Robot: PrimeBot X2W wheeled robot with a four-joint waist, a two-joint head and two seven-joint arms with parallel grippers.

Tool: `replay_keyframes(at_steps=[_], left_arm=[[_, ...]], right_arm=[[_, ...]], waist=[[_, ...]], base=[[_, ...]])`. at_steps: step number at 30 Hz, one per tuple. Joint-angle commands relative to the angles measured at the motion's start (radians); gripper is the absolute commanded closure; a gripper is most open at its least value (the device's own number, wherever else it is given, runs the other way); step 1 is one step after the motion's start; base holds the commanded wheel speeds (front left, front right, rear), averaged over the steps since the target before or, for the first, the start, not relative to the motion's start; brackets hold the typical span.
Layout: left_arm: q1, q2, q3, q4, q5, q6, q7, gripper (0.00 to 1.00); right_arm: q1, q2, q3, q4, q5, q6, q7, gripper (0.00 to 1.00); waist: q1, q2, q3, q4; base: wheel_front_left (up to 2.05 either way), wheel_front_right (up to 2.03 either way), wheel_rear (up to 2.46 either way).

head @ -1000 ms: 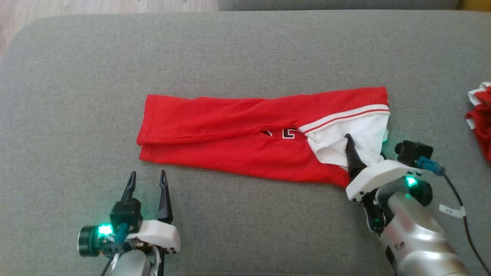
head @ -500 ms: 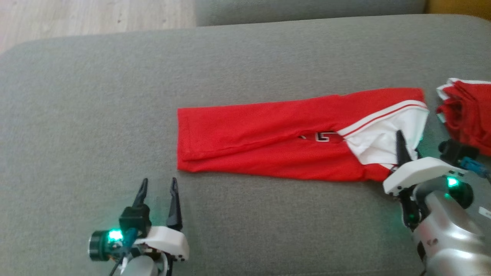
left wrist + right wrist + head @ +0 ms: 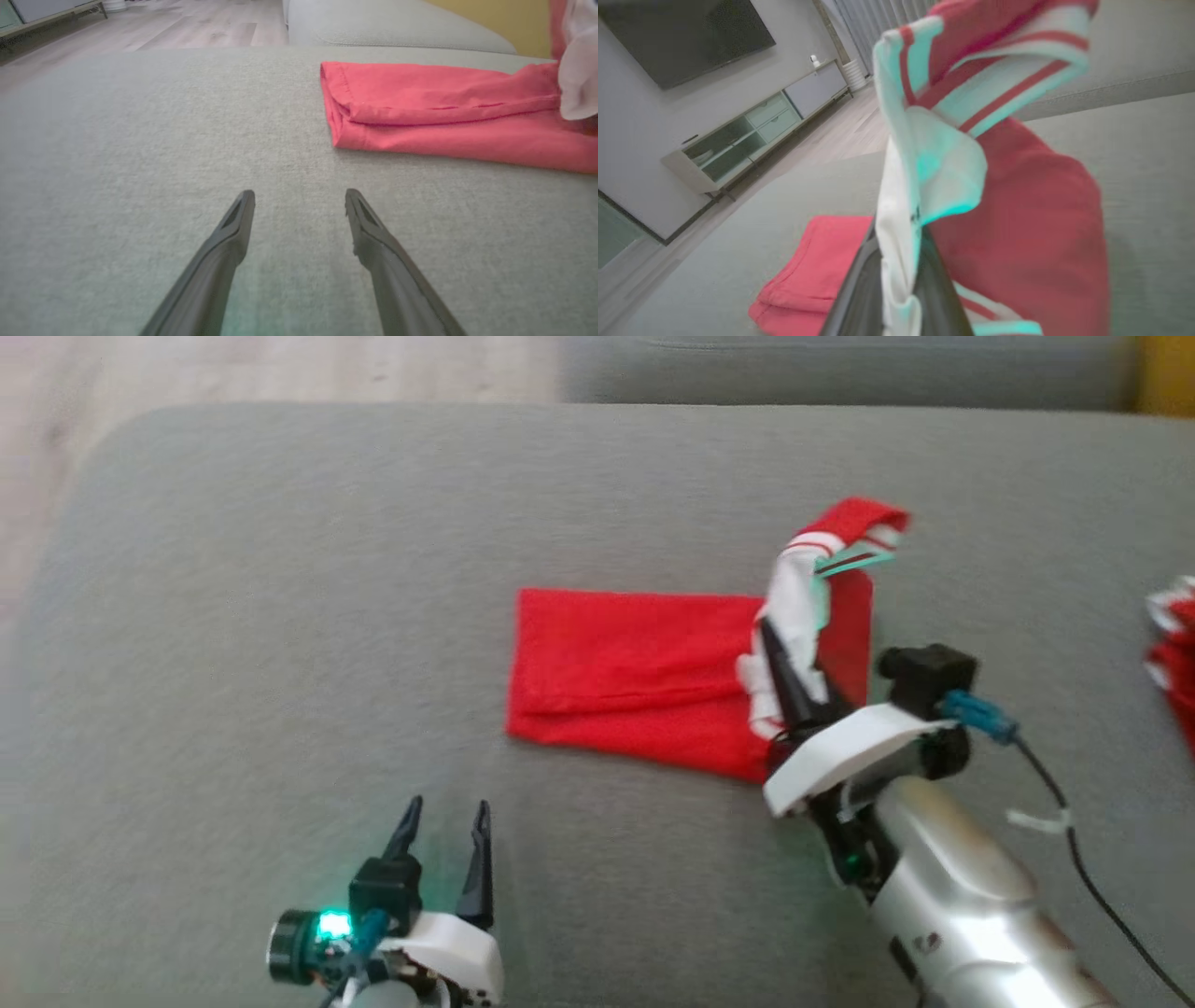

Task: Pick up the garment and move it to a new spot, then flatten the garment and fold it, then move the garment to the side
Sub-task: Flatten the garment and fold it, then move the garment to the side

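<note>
The right gripper (image 3: 767,633) clamps the crumpled, white-striped end of the soft red garment (image 3: 635,663). The left gripper (image 3: 446,814) hovers, fingers spread, over the woven grey cushion (image 3: 280,616).

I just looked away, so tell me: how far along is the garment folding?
Done: the garment is folded lengthwise into a strip. In hand: the right gripper, shut on its white-trimmed end, holds that end raised over the rest, seemingly mid-fold; the left gripper sits open, apart from it. Left: lay the end down, then move the garment aside.
</note>
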Motion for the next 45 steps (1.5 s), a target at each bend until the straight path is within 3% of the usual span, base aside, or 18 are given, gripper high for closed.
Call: replay_keyframes(at_steps=[1,10,11,12,20,31,38,45], left_arm=[[-0.01,0.006,0.018,-0.019,-0.004,0.001,-0.005,0.0],[0.002,0.006,-0.012,-0.024,-0.016,0.01,-0.005,0.0],[0.002,0.006,-0.013,-0.027,-0.016,0.009,-0.005,0.0],[0.001,0.006,-0.014,-0.03,-0.017,0.01,-0.005,0.0],[-0.008,0.006,-0.003,-0.054,-0.009,0.019,-0.005,0.0],[-0.022,0.006,0.093,-0.101,0.037,0.04,-0.005,0.0],[0.048,0.006,0.175,-0.116,0.086,0.043,-0.005,0.0],[0.115,0.006,0.219,-0.128,0.111,0.029,-0.005,0.0]], right_arm=[[-0.043,0.017,0.039,-0.03,0.013,0.003,-0.008,1.0],[-0.094,0.025,0.116,0.037,0.06,0.003,-0.008,1.0],[-0.099,0.026,0.113,0.046,0.058,0.003,-0.008,0.6],[-0.101,0.027,0.11,0.058,0.061,0.003,-0.008,0.0],[-0.105,0.028,0.05,0.05,0.017,0.003,-0.008,0.0],[0.089,0.028,-0.356,-0.07,-0.327,0.003,-0.008,0.0],[0.214,0.028,-0.392,-0.112,-0.379,0.003,-0.008,0.0],[0.284,0.029,-0.376,-0.12,-0.384,0.003,-0.008,0.0]], waist=[[0.0,0.0,-0.001,0.088],[0.0,0.0,0.007,0.284],[0.0,0.0,0.008,0.291],[0.0,0.0,0.009,0.295],[0.0,0.0,0.009,0.228],[0.0,0.0,-0.053,-0.032],[0.0,0.0,-0.105,-0.098],[0.0,0.0,-0.116,-0.107]], base=[[0.0,0.0,0.0],[0.0,0.0,0.0],[0.0,0.0,0.0],[0.0,0.0,0.0],[0.0,0.0,0.0],[0.0,0.0,0.0],[0.0,0.0,0.0],[0.0,0.0,0.0]])
